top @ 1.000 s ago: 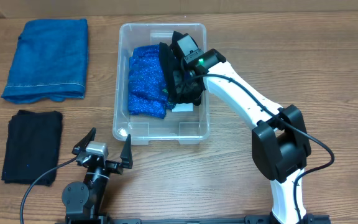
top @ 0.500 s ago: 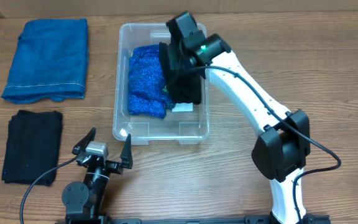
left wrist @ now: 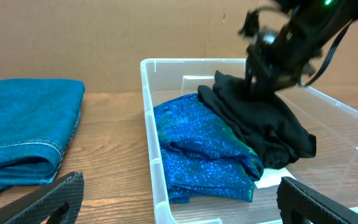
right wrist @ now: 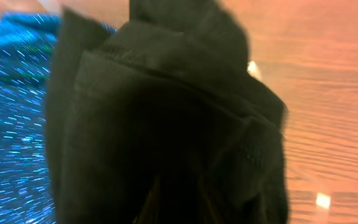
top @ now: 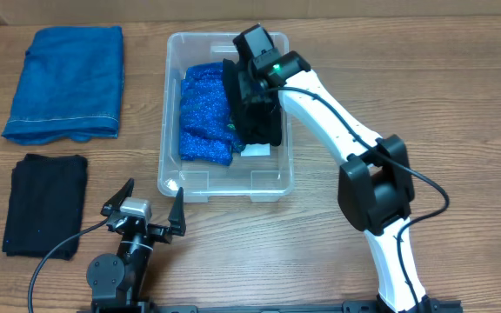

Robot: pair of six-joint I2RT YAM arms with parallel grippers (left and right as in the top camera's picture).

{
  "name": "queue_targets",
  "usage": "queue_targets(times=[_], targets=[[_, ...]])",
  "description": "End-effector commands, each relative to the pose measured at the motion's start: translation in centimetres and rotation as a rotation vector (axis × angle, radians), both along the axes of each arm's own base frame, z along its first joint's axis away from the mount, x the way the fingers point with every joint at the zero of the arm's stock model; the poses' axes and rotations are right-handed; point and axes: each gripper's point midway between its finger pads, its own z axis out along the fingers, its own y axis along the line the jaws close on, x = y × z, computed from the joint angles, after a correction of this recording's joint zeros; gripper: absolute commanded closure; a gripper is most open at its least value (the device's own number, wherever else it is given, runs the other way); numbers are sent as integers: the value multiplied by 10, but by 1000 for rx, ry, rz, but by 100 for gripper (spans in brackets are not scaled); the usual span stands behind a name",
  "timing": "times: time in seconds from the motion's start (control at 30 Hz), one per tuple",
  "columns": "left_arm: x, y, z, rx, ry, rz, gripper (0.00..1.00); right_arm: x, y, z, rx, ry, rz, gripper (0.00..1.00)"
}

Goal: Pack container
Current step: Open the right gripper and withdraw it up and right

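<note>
Presently the container (top: 224,184) stands mid-worktop (top: 459,104), its long axis running away from the robot. The right claw (left wrist: 258,74) is down inside the container's right half, touching the black garment (left wrist: 263,127) that lies beside and partly over the sparkly blue fabric (left wrist: 201,152). Whether it pinches the garment cannot be told, as cloth fills its own camera. The left claw (top: 154,193) is spread wide and empty, near the container's near-left corner. The blue towel (top: 63,80) and black cloth (top: 46,204) lie on the worktop to the left, judged nearer the left arm.

Even, fairly bright indoor light, soft faint shadows, right wrist view blurred close-up, small glints on container (left wrist: 149,112)
</note>
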Motion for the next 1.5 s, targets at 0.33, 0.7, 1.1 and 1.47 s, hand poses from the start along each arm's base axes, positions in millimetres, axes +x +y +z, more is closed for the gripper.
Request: queue_targets(times=[0.33, 0.7, 1.1, 1.47], targets=[[0, 1, 1, 19, -12, 2, 0, 11, 1, 77, 49, -116, -13, 68], [0, 1, 1, 19, -12, 2, 0, -7, -87, 242, 164, -312, -214, 0], [0, 1, 1, 19, -12, 2, 0, -41, -322, 194, 101, -57, -839, 0], [0, 1, 1, 19, -12, 2, 0, -84, -435, 113, 146, 102, -1320, 0]])
